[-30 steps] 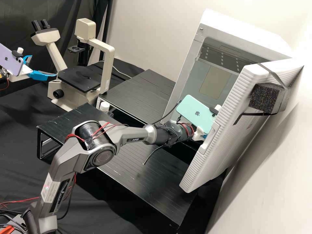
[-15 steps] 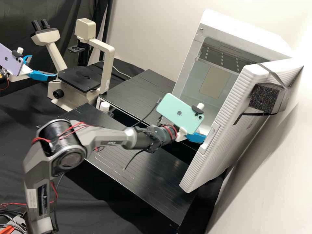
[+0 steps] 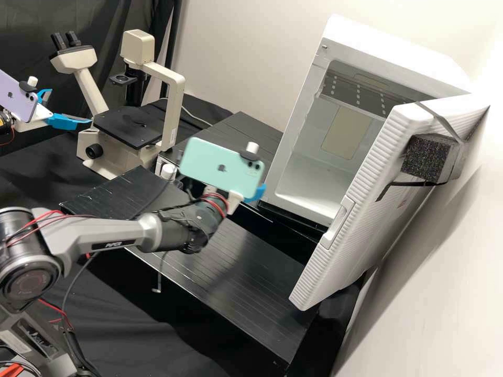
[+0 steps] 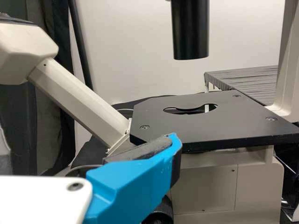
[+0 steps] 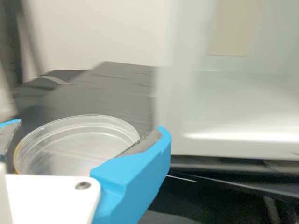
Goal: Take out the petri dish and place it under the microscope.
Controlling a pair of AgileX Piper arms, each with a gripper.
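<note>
Right end effector [image 3: 255, 193] is being held closed on the petri dish [image 5: 77, 147], between the inverted microscope [image 3: 118, 154] and the white cabinet [image 3: 398, 55]. In the right wrist view, the dish is being pinched at opposite sides by grey-padded blue fingers [image 5: 133, 184]. It is being held outside the cabinet, well apart from the microscope stage [image 4: 187, 128]. Left end effector [image 3: 70, 107] is being held open near that stage, its two blue fingers spread apart. In the left wrist view, a black tube [image 4: 190, 30] is being suspended above the stage opening. Ribbed cabinet door [image 3: 353, 209] is being seen wide open, and a dark foam block [image 3: 427, 157] is being held against it by a strap [image 3: 441, 120]. Green phone [image 3: 222, 167] is being carried on the right arm, purple phone [image 3: 17, 97] on the left one. White-capped bottle [image 3: 168, 172] is being seen at the edge of the front black slatted stand [image 3: 236, 283]. Black cloth [image 3: 152, 324] is being seen alongside that stand.
</note>
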